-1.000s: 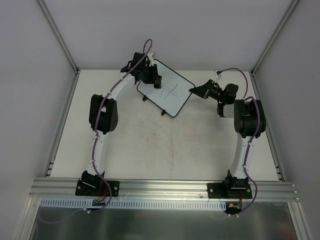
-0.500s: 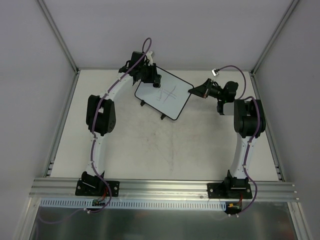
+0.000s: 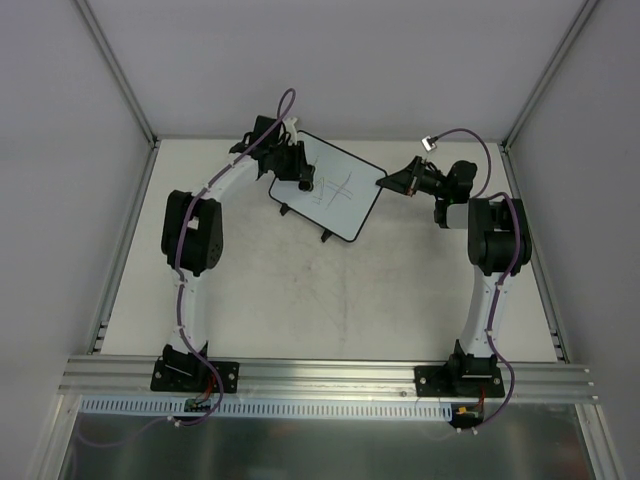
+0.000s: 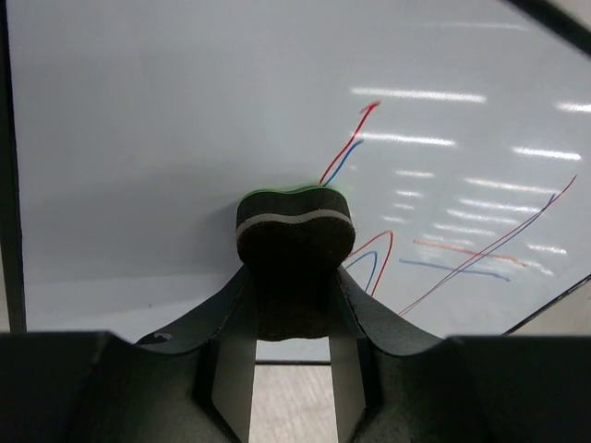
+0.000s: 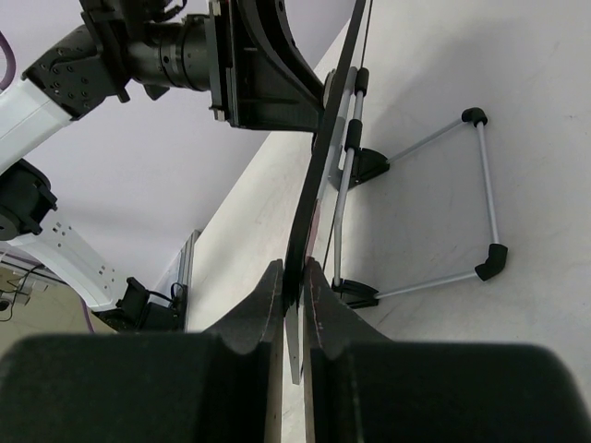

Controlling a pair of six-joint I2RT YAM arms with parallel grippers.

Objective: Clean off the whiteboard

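The whiteboard [image 3: 348,208] stands tilted at the back of the table, its face carrying thin red and blue pen lines [image 4: 462,249]. My left gripper [image 3: 303,180] is shut on a dark felt eraser [image 4: 295,242] with a green edge against the board. The eraser presses flat on the whiteboard [image 4: 185,138], just left of the lines. My right gripper [image 3: 386,183] is shut on the board's right edge. In the right wrist view the thin black frame [image 5: 332,120] runs edge-on between the fingers [image 5: 268,295].
A wire stand [image 5: 485,185] with black feet props the board from behind. Two small black feet [image 3: 325,236] show at its lower edge. Aluminium rails [image 3: 125,240] border the table on the left and right. The grey back wall is close behind the board.
The left gripper slid the eraser down and left over the board's upper left part, and its elbow swung left. The right arm stayed still, holding the board's edge.
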